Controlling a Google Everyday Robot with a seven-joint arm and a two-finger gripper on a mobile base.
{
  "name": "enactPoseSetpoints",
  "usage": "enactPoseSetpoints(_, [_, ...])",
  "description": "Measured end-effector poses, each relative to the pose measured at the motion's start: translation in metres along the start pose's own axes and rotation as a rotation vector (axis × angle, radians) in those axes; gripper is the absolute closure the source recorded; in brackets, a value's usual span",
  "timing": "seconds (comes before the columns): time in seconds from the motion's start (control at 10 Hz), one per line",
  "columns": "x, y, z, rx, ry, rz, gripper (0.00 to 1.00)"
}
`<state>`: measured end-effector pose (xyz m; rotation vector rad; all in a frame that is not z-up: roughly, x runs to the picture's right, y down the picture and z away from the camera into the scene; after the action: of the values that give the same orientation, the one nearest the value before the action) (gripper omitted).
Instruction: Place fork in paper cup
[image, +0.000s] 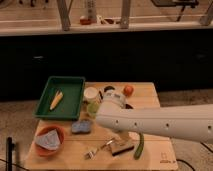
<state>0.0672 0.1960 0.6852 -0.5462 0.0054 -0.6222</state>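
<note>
The small silver fork (98, 149) lies on the wooden table (150, 95) near its front edge, tines pointing front-left. The white paper cup (91, 93) stands at the back of the table beside the green tray, with the translucent green cup (92, 109) just in front of it. My white arm (160, 125) reaches in from the right across the table's middle. My gripper (121, 139) hangs below the arm's end, just right of the fork's handle and above a brown block (122, 149); the arm hides most of it.
A green tray (67, 85) with a yellow item (56, 100) sits back left. An orange bowl (59, 145) with a cloth is front left, next to a blue sponge (81, 126). A green chilli (139, 146), a dark metal cup (109, 90) and an orange fruit (128, 90) are also there.
</note>
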Motion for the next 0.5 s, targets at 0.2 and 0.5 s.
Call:
enactPoseSetpoints(0.2, [-0.007,-0.001,0.000,0.025,-0.052,0.037,0.20])
enactPoseSetpoints(0.5, [-0.024,-0.006,0.003,0.045,-0.119,0.036,0.20])
